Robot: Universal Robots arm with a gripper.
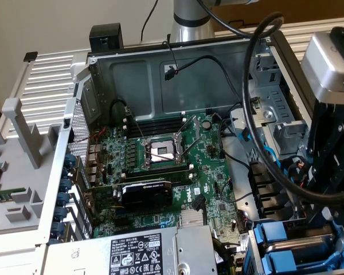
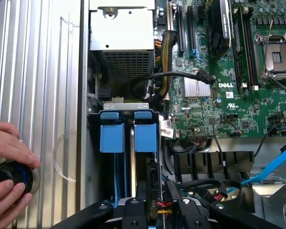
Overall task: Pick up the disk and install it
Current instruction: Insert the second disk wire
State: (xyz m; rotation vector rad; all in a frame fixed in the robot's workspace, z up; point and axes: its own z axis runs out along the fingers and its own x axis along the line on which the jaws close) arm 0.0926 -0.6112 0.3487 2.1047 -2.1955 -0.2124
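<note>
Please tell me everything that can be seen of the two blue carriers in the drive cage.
The two blue carriers look like bright plastic. They sit side by side in the metal drive cage at a corner of the open case, a thin metal divider between them. Each shows a small tab and a larger flat face, seen end on. The exterior view shows them at its lower right. Whether they hold drives cannot be told.

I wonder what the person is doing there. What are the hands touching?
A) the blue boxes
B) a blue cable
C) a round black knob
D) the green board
C: the hands are wrapped around a round black knob sitting on the ribbed metal surface, well away from the green board.
</note>
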